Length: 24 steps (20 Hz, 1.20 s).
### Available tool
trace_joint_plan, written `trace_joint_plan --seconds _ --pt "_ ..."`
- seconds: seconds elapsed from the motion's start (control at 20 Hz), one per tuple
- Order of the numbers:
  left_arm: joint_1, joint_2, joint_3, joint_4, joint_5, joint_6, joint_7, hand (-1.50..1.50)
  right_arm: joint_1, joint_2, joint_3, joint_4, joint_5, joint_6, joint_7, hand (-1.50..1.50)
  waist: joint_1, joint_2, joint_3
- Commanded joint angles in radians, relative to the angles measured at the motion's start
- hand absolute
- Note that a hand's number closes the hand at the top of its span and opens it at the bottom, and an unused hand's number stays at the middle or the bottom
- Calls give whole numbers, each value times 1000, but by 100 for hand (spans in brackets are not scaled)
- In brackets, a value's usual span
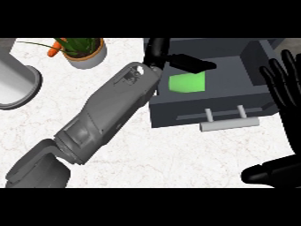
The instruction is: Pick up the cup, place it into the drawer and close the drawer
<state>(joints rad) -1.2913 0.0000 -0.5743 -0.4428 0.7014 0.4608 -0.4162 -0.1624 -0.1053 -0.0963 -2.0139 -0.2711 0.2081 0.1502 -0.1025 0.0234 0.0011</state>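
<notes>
The green cup (187,83) sits inside the open drawer (244,84) at one o'clock. The left robot hand (178,59) hangs just above it, fingers straight and apart. The right robot hand (293,95) rests open at three o'clock, above the white counter (178,154).

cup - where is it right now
In the head view the green cup sits inside the open drawer at upper right, just below the left hand.
</notes>
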Motion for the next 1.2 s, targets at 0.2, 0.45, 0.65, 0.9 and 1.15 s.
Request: trace_joint_plan --seconds 0.2,0.45,0.65,0.9,1.15 --pt "12 0 53 -108 108 -45 -92 -150 -12 -54 -65 -1 -113 36 66 -150 58 -16 -1" --pt "53 56 118 -219 93 -23 5 -150 76 -116 -86 -50 -132 133 35 150 105 -30 -1" --pt "132 153 146 -286 105 -70 13 -150 118 -153 -3 -156 19 151 64 150 114 -34 -2" --pt "344 201 130 -525 97 3 39 -150 147 -204 -33 -118 55 224 10 150 133 -37 -2" --pt "538 323 142 -731 103 -22 78 -150 111 -173 55 -20 239 195 -17 150 142 -31 -1"
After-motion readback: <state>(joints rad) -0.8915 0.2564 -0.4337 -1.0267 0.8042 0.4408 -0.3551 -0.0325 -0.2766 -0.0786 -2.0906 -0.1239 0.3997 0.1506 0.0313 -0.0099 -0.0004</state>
